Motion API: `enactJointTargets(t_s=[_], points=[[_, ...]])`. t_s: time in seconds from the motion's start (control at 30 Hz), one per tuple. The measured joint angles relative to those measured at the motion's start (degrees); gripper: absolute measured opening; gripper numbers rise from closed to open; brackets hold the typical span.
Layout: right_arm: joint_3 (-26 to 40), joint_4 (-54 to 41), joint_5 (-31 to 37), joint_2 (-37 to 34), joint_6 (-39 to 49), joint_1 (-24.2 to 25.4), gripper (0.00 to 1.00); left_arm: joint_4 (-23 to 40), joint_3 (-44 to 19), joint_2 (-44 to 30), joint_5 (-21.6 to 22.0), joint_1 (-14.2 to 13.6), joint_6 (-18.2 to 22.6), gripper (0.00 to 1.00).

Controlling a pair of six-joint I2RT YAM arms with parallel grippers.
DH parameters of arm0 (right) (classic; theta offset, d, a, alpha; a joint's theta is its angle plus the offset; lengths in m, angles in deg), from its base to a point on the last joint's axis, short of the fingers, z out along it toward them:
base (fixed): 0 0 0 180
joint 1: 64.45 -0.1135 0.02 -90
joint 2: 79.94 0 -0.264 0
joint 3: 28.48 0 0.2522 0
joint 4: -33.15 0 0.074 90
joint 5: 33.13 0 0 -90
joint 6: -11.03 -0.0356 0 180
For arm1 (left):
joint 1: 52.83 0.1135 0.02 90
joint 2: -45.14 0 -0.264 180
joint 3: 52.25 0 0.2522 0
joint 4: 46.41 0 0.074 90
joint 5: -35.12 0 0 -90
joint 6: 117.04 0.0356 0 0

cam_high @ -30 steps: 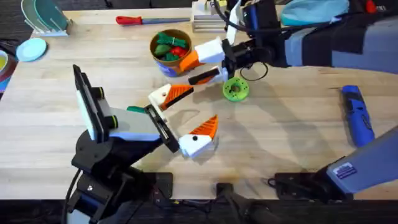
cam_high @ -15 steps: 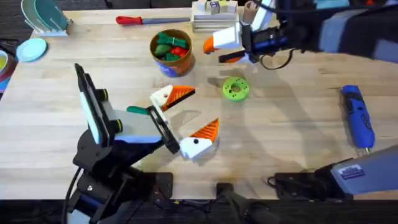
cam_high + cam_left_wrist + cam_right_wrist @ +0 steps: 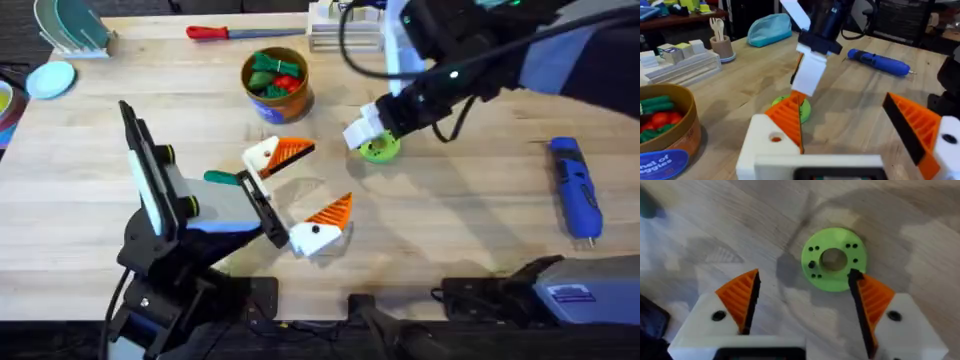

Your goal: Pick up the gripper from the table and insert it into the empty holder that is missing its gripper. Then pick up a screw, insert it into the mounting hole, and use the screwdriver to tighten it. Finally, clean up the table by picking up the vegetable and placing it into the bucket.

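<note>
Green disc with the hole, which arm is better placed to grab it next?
Right. The right gripper hangs open just above the green disc, pointing down at it. The left gripper, also open, sits farther off, pointing sideways rather than down.

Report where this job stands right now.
Looks done: vegetables sit in the bucket.
In hand: the right gripper hangs open over the green disc, empty.
Not visibly under way: the blue screwdriver lies untouched on the table. The left gripper is open.

Blue screwdriver [image 3: 575, 189] flat, table's right side
</note>
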Motion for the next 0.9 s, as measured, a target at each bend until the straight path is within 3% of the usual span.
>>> enactJointTargets(t_s=[0.23,0.4,0.9], points=[[0.00,1.88,6.48,0.00,1.10,-2.20,0.990,0.00,0.00,0.02,-0.04,0.00,0.02,0.993],[0.00,2.44,7.89,-0.45,1.28,-2.90,0.688,0.00,0.00,0.00,-0.04,0.00,0.02,0.993],[0.00,3.22,8.73,-7.95,1.45,-5.89,0.398,0.00,0.00,0.00,-0.07,0.00,0.02,0.994]])
